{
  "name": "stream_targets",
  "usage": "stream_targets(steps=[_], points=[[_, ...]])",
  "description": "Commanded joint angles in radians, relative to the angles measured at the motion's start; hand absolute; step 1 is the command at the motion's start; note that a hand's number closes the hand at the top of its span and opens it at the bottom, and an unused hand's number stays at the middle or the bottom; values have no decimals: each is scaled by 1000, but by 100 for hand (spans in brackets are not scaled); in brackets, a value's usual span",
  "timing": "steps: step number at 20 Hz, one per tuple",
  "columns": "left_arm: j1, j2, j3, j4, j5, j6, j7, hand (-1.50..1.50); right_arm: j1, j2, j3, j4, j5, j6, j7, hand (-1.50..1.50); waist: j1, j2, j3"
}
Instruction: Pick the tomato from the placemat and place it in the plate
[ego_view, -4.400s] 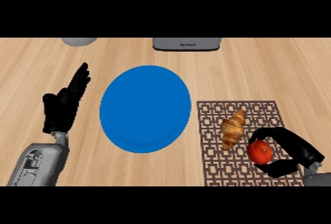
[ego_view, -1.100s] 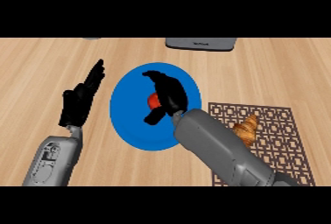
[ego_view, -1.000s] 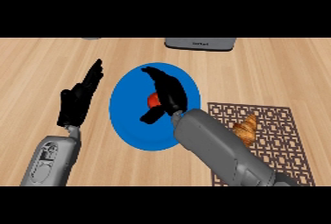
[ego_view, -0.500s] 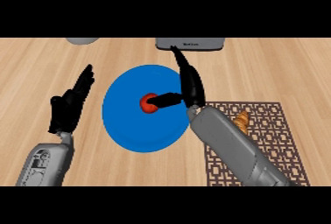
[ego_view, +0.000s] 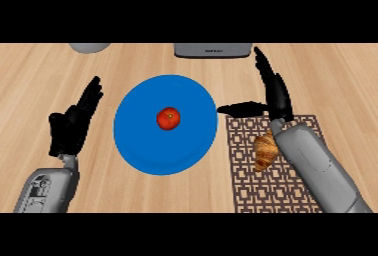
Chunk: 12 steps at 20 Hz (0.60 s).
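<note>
Tomato (ego_view: 168, 118) sits mid-plate (ego_view: 140, 150), right hand (ego_view: 272, 95) released and open just right of the plate, left hand (ego_view: 72, 122) resting open on its other side — a careless sweep could knock the tomato rolling.

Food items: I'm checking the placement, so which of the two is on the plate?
The red tomato lies near the middle of the blue plate. The brown croissant lies on the patterned placemat instead, beside the right forearm.
</note>
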Motion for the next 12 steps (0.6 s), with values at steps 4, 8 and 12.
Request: stream_targets(steps=[4, 8, 12], points=[[36, 18, 0, -108, 2, -24, 55, 0, 130, -111, -112, -29, -14, 161, -121, -150, 6, 0, 0], [15, -37, -25, -33, -31, 12, 36, 0, 159, -97, -184, 20, -22, 241, -192, -150, 6, 1, 0], [-24, -45, -13, 59, -51, 27, -39, 0, 145, -129, -252, 58, -17, 310, -210, -150, 4, 2, 0]])
